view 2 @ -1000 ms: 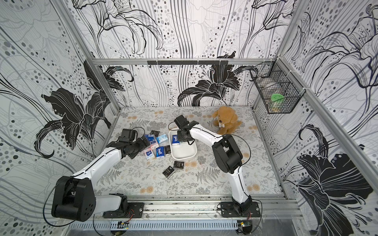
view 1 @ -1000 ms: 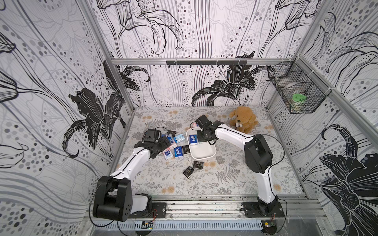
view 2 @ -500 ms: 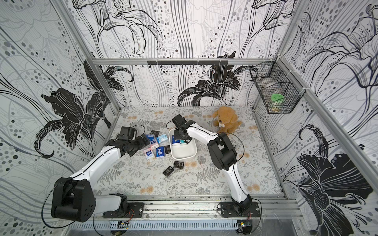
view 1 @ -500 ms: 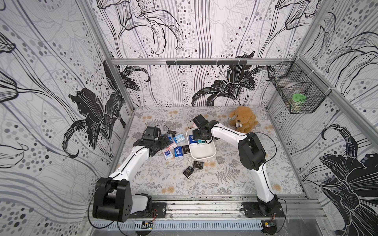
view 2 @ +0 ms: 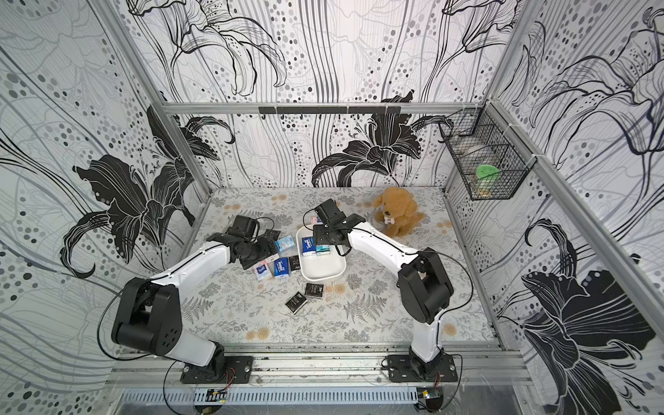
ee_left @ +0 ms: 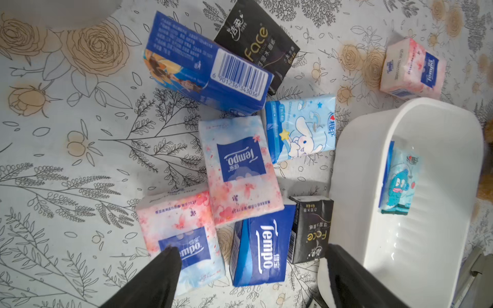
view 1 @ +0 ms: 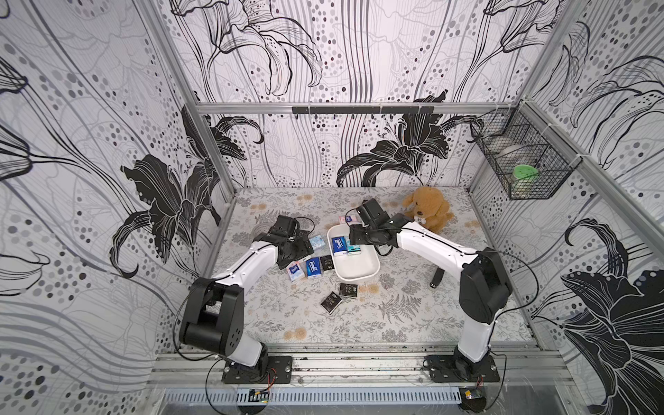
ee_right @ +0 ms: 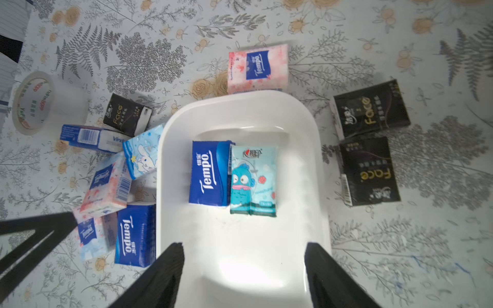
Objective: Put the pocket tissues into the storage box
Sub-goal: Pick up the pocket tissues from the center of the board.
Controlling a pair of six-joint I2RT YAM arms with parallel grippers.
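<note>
right gripper (ee_right: 242, 248): you find its jaws spread wide, nothing between them, poised over the storage box (ee_right: 240, 106).
in the box, just ahead of that gripper's fingertips: a dark blue tempo packet (ee_right: 209, 173) and a teal fish packet (ee_right: 253, 178), flat, side by side, edges touching.
past the box's far rim from that gripper: a far pink packet (ee_right: 258, 68), right against the rim.
to one side of that gripper, apart from the box: a pair of black face packets (ee_right: 369, 170), flat on the tabletop (ee_right: 400, 253), close together.
left gripper (ee_left: 252, 252): you find its jaws spread wide too, closed on nothing, low over the loose pocket tissues (view 2: 281, 267) beside the box.
between its fingertips: a loose dark blue packet (ee_left: 262, 245), flat on the tabletop; whether either finger touches it you cannot tell.
under one fingertip (ee_left: 164, 269): a corner pink packet (ee_left: 181, 232).
by the other fingertip: a small black packet (ee_left: 312, 229), just beside the box wall.
ahead of this gripper: a middle pink packet (ee_left: 240, 170) overlapping the corner pink packet; a rabbit packet (ee_left: 301, 128); a barcode packet (ee_left: 208, 69) touching a large black packet (ee_left: 258, 40).
further off from both grippers: a tape roll (ee_right: 33, 102) and a plush dog (view 1: 427, 208).
</note>
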